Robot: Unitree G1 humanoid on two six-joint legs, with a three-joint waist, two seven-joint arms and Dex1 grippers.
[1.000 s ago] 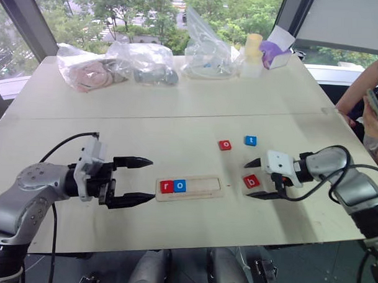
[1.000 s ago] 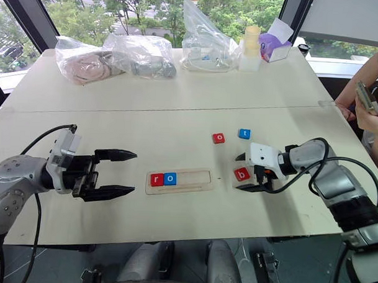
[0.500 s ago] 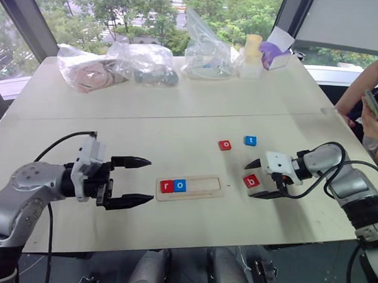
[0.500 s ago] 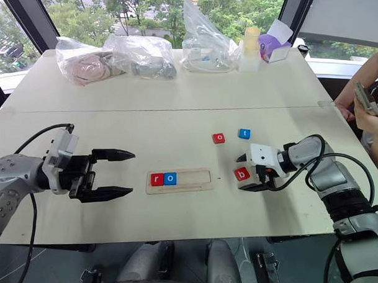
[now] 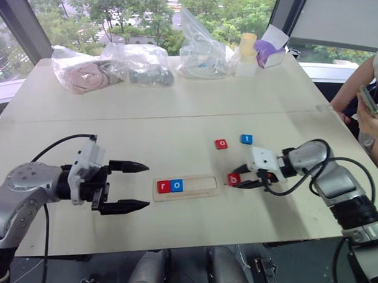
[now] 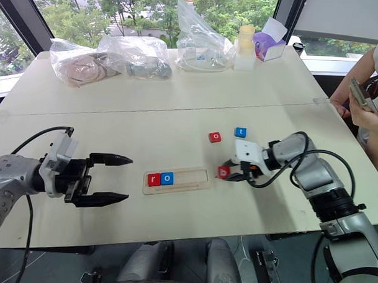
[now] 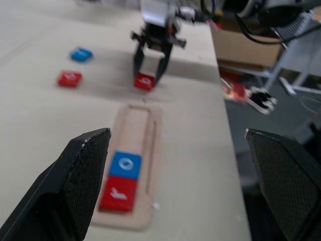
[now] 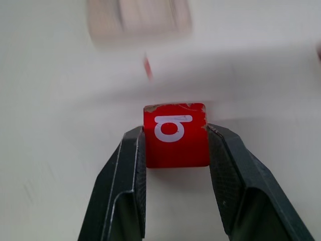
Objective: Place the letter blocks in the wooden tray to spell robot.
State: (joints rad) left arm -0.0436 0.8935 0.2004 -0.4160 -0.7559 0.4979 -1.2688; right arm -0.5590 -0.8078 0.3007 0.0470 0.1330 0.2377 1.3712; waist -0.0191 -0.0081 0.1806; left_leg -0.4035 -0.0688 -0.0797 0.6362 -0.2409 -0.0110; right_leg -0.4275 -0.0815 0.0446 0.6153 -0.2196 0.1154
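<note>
Since the earlier frame the red b block (image 5: 233,178) has been carried toward the wooden tray (image 5: 200,186), and the fingers of the right gripper (image 5: 240,177), then spread to either side of it, have been brought together on its two side faces. The whole view has also shifted slightly, which is camera motion and not a move of the things.

Nearest, the left gripper (image 5: 133,187) is held low over the table (image 5: 177,116) with its fingers spread wide and nothing between them. It points at the near end of the tray, probably kept there in waiting.

Just beyond its fingertips lies the tray, with the red r block (image 5: 164,186) and the blue o block (image 5: 177,185) seated side by side at the end closest to that gripper. The rest of the slot is left bare, so the third place is judged to be next.

At the tray's far end, just beside it, the b block is pinched by the right gripper. It is a small red square with worn edges and a white lowercase letter on top. The grip on the sides leaves that letter visible.

Farther out, beyond the right gripper, the red o block (image 5: 220,144) and the blue t block (image 5: 246,139) rest apart on the table, untouched.
</note>
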